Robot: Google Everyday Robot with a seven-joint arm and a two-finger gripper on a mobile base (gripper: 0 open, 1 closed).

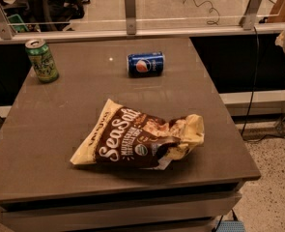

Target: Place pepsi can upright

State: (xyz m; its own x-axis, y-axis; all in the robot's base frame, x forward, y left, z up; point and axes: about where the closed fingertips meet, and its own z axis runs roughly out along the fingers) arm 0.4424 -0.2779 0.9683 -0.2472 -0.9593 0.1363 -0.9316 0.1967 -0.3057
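**Pepsi can down on its side**

The pepsi can (146,64) lies sideways at the table's (60,144) far middle, well apart from the upright green can (42,60) and the chip bag (139,137). The gripper is partly in view at the right edge, so I cannot tell its state. Best bet: pinch across the barrel, then tip it onto its base.

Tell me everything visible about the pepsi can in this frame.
The pepsi can is a small dark-blue metal drink can with its round red, white and blue logo facing the camera. It lies on its side, long axis running left to right, on the far half of the grey table. Only the tabletop touches it. The upright green can stands apart to its left, and the snack bag lies nearer the camera. The gripper is only partly in view, at the right edge.
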